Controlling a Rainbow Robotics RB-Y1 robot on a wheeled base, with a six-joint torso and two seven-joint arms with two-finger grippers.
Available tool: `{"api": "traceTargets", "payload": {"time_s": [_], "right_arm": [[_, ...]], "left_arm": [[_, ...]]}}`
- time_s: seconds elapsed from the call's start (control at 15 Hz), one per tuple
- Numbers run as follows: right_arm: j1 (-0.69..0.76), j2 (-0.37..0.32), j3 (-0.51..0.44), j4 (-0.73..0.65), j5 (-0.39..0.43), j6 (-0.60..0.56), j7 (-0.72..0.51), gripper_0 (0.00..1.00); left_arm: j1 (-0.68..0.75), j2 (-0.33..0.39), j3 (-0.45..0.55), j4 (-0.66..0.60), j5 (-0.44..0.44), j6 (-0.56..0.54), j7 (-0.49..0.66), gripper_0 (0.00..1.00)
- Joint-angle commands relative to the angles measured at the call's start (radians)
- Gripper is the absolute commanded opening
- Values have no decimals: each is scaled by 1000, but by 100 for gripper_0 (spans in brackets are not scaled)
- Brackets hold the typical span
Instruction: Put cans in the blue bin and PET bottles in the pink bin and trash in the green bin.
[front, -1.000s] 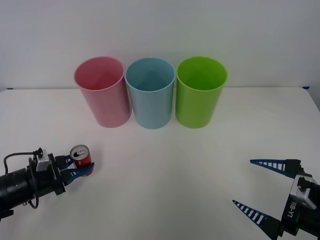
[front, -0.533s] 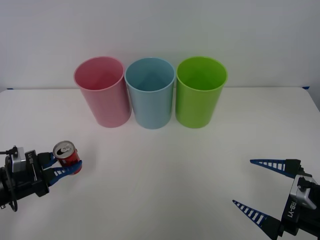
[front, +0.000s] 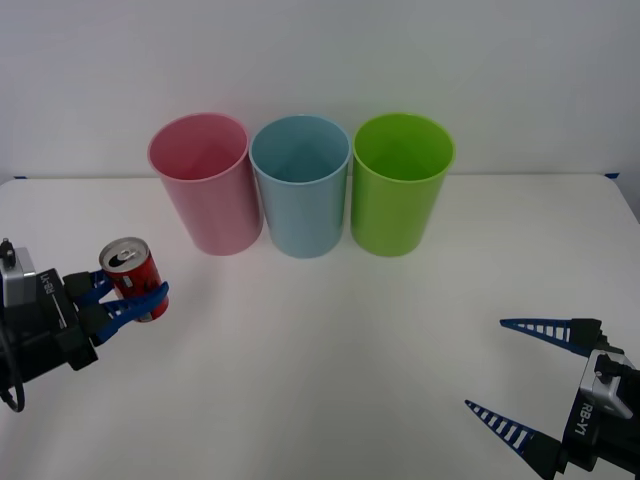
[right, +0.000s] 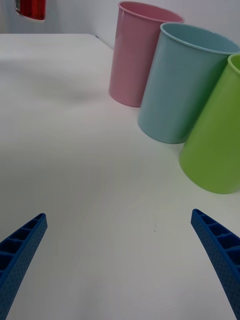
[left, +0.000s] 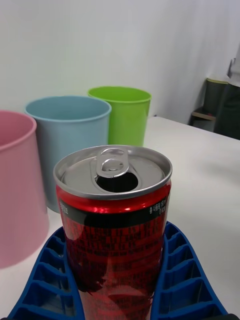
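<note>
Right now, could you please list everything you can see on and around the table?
can: one, red with silver top, upright, held at the table's left side
pink bin: one, leftmost in the back row
blue bin: one, light blue, middle of the row
green bin: one, lime green, rightmost
table: one, white, under it all
left claw: one, blue fingers, shut on the can
right claw: one, blue fingers, open at the table's near right corner

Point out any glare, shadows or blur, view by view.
Front view: even light, faint shadow beside the pink bin. Left wrist view: soft glints on the can in the left gripper; background shelves blurred. Right wrist view: pale shadow on the table near the bins.
</note>
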Motion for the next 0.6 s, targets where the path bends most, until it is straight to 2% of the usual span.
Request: {"api": "traceTargets", "payload": {"time_s": [0.07,0.27,0.6], "right_arm": [[0,0,0,0,0,0,0,100],[0,0,0,0,0,0,0,100],[0,0,0,0,0,0,0,100]], "left_arm": [[-34,6,-35,-68,-35,87,119,20],[-85,49,-71,-124,-55,202,239,20],[-169,262,-196,-203,39,469,375,20]]}}
